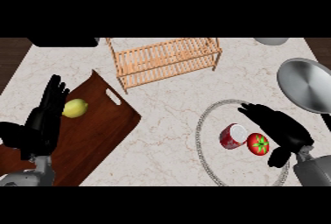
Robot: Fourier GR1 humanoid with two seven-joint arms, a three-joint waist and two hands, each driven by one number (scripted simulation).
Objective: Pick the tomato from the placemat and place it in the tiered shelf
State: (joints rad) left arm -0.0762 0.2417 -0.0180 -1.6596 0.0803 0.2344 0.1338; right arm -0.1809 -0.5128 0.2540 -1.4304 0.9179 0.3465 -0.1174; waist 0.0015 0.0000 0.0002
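Marble counter [168, 113] under us, tomato [258, 143] on the round placemat [202, 131] beside a red cup [231, 136], our right hand [279, 124] spread open just over it, left hand [47, 114] open over the cutting board [97, 127], shelf [165, 57] up top.

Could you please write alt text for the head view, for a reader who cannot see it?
The right hand hovers open just above a tomato on a round placemat, beside a red cup. A wooden tiered shelf stands at the counter's far side. The left hand rests open over a cutting board holding a lemon.
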